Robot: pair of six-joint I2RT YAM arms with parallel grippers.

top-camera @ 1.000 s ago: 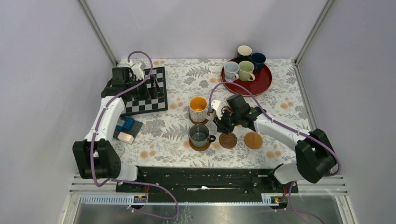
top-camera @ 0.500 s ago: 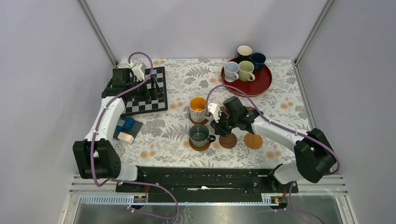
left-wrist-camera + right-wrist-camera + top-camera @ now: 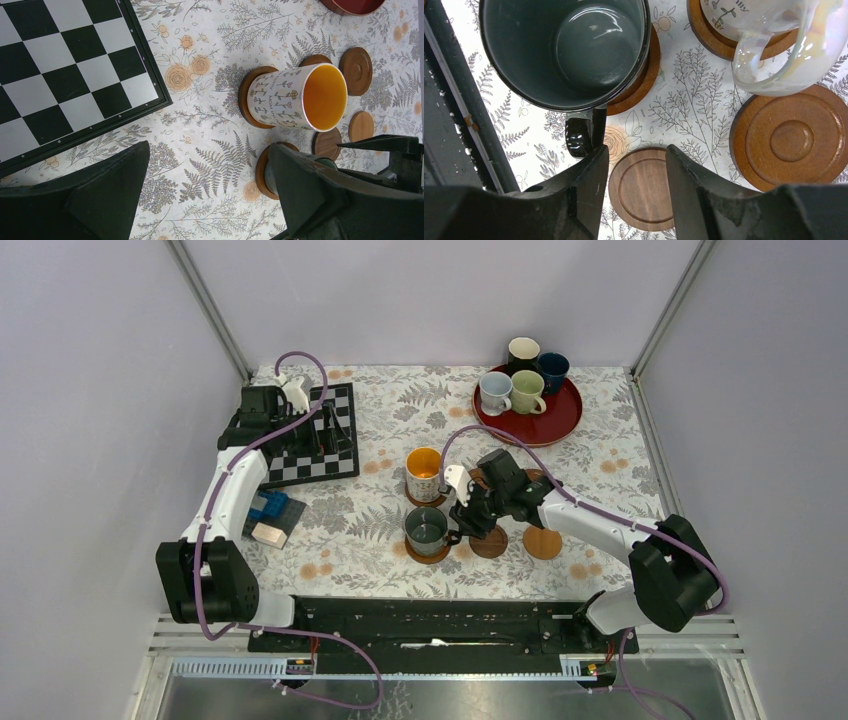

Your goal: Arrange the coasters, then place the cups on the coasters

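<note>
- Four mugs (image 3: 527, 392) are carried on the red tray (image 3: 560, 426).
- The empty grey-green mug (image 3: 569, 50) is seated on a coaster (image 3: 644, 85).
- The right gripper (image 3: 636, 156) is held narrowly apart, empty; the left gripper (image 3: 207, 150), wide.

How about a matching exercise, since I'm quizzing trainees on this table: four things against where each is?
1. orange-inside mug
2. pale green mug
3. light coaster
4. left tool

A. on the red tray
B. bare, nothing on it
C. open, by the chessboard
D. on a dark coaster, beside the grey-green mug

Pairs: 1-D, 2-A, 3-B, 4-C
</note>
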